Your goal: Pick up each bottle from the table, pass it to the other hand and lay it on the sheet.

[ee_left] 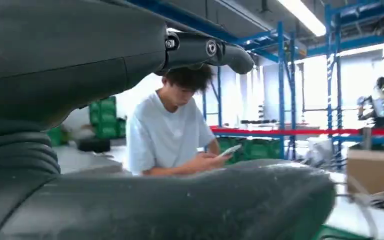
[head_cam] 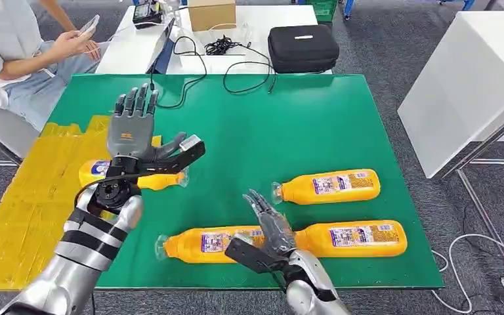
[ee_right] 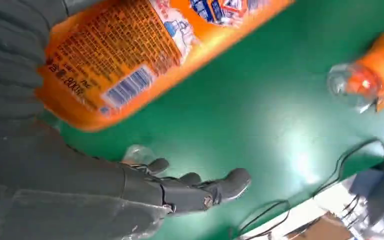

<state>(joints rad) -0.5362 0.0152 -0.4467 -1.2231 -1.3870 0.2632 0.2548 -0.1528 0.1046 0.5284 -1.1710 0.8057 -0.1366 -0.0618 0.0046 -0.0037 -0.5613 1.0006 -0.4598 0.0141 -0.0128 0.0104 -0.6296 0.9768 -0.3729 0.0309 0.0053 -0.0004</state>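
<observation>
Left hand (head_cam: 131, 128) is hovering open, fingers spread, one bottle (head_cam: 141, 178) lying just beneath it on the yellow sheet (head_cam: 26, 197). Right hand (head_cam: 270, 226) is hanging open above the near bottle (head_cam: 203, 244), judging by things, about to grasp it.

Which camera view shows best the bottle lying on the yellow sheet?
The head view: the bottle lies on the yellow sheet, partly hidden behind the open left hand. The wrist views look elsewhere: one past that hand toward a person, one at bottles on green.
</observation>
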